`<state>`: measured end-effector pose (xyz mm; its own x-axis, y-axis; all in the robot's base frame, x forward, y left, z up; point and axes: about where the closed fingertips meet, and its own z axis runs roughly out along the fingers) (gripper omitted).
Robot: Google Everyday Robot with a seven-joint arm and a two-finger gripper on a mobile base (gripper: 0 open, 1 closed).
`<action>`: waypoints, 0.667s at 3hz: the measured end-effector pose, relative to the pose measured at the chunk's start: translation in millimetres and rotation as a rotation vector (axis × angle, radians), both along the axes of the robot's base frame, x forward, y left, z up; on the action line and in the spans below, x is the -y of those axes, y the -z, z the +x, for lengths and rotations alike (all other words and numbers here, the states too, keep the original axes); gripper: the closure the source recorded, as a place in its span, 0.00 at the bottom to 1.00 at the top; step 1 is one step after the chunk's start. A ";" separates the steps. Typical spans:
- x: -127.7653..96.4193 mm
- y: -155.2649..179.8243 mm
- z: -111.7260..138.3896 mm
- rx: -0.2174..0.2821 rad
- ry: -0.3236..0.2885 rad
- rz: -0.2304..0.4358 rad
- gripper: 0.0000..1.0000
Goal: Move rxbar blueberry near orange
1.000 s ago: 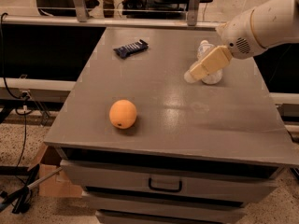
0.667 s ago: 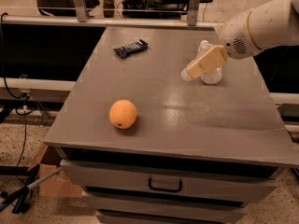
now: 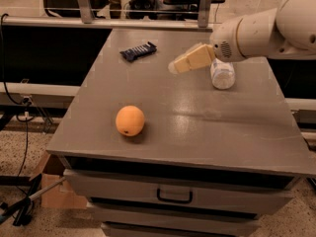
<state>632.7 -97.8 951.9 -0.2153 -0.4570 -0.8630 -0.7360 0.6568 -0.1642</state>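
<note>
The rxbar blueberry (image 3: 138,51), a flat dark navy wrapper, lies at the far left of the grey cabinet top (image 3: 197,127). The orange (image 3: 130,121) sits near the front left, well apart from the bar. My gripper (image 3: 178,65) reaches in from the right on a white arm and hangs above the middle back of the top, to the right of the bar. It holds nothing that I can see.
A clear plastic bottle with a white label (image 3: 222,73) lies at the back right, just under the arm. The cabinet has drawers with a handle (image 3: 174,196) at the front. A cardboard box (image 3: 57,191) and cables sit on the floor at left.
The gripper has moved left, away from the bottle and toward the bar. The bar, orange and bottle have not moved.
</note>
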 end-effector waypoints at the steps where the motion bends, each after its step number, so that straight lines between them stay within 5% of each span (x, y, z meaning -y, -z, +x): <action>1: -25.6 9.4 16.0 0.043 0.038 0.034 0.00; 2: -42.0 31.1 30.5 0.041 0.091 0.060 0.00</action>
